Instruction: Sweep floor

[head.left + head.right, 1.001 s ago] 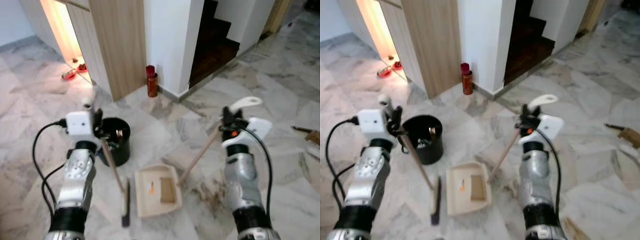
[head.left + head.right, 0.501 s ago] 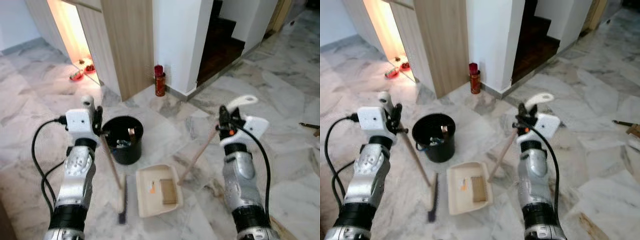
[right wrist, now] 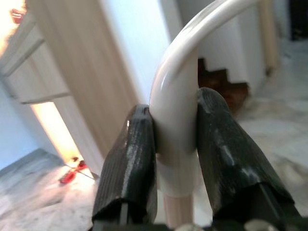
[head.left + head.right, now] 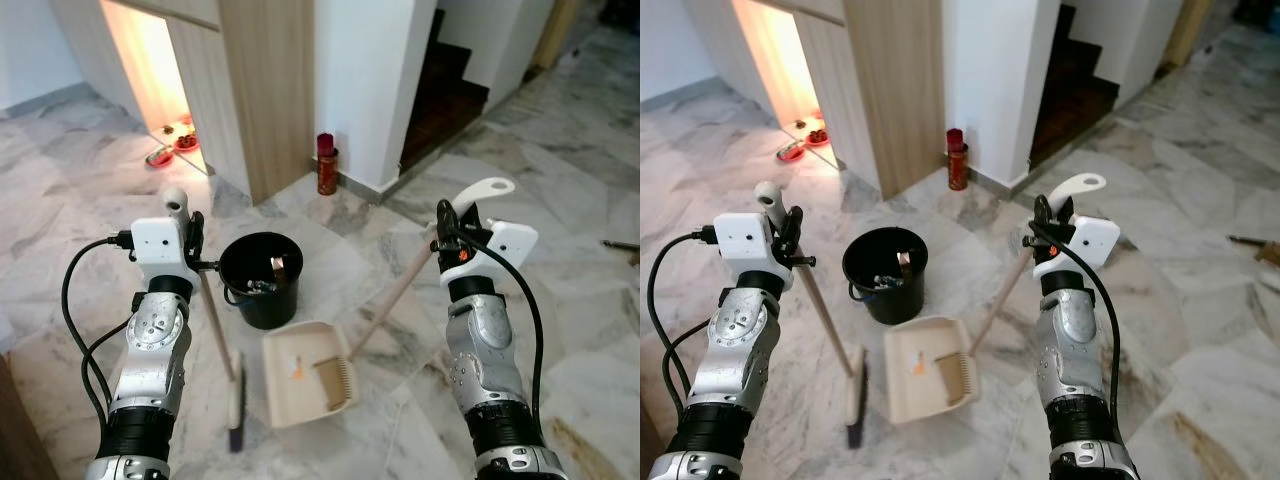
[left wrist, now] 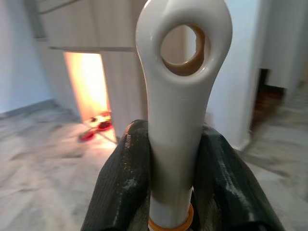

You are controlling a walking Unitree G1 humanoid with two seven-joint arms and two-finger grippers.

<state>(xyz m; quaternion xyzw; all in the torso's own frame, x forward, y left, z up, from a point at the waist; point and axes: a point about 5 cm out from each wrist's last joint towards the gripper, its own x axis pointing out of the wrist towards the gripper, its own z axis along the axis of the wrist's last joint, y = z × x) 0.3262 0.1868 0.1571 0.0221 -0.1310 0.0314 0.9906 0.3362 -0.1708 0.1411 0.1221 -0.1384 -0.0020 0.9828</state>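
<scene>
We see the left gripper [image 4: 192, 232] closed tight on the white top of the broom handle [image 5: 180, 120], both black fingers [image 5: 126, 187] pressed against it in the left wrist view. The broom [image 4: 222, 345] slants down from that grip, its dark bristle head resting on the marble floor [image 4: 90, 300] just left of the dustpan [image 4: 308, 372]. The right gripper [image 4: 444, 222] is clamped on the white curved end of the dustpan handle [image 3: 175, 125], fingers [image 3: 226, 159] squeezing it from both sides. The wooden shaft runs down from it to the beige dustpan, which lies flat on the floor between the two arms, with a small orange scrap and a ridged brownish patch inside. A black bucket [image 4: 260, 280] with some debris in it stands just behind the dustpan, near the broom shaft. A red can [image 4: 326, 164] stands by the white wall [image 4: 360, 80] corner, beside the wood-panelled cabinet [image 4: 265, 90].
</scene>
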